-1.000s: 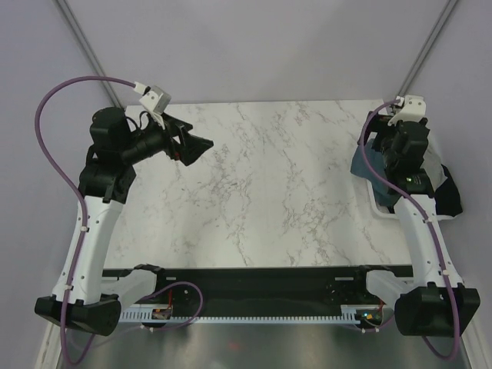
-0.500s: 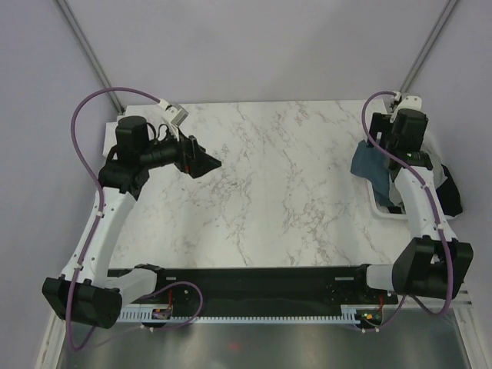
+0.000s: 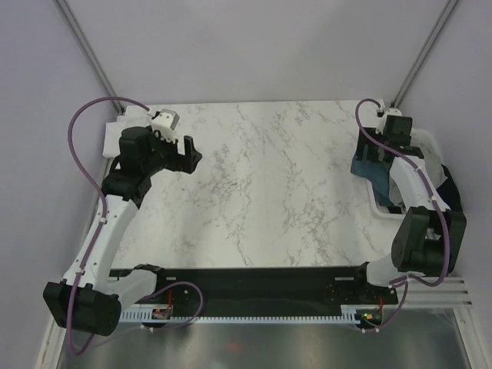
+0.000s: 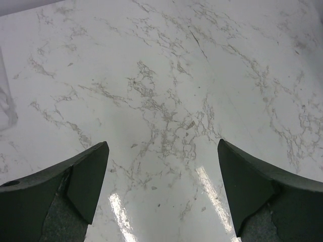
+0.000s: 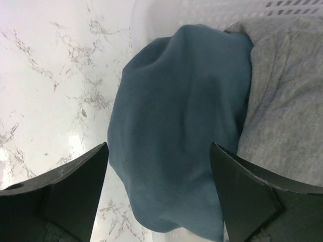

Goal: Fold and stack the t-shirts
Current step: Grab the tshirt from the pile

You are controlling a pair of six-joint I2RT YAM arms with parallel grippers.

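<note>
1. Tabletop (image 3: 269, 192): a flat, glossy slab of white marble pattern with fine grey veins. It reflects the overhead lights as bright streaks.
2. Left end effector (image 4: 162, 151): two dark, wedge-shaped fingers (image 4: 88, 176) with a matte finish. They are spread wide over bare marble near the far left corner of the tabletop and grip nothing.
3. Right end effector (image 5: 159, 148): it has the same dark wedge fingers, spread wide on either side of the slate-blue t-shirt (image 5: 176, 126). Whether they touch the cloth cannot be told.
4. Slate-blue t-shirt: soft, smooth knit bunched into a rounded mound with shallow folds. It hangs over the left wall of the basket (image 5: 212, 12), and its lower part lies on the tabletop at the right edge.
5. Light grey t-shirt (image 5: 287, 91): heathered, slightly fuzzy cloth lying crumpled inside the basket, touching the right side of the slate-blue one.
6. Black t-shirt (image 3: 452, 192): a dark, limp mass at the outer side of the basket.
7. Basket: white rigid plastic whose wall is pierced by rows of small slots. It stands at the right edge of the tabletop.
</note>
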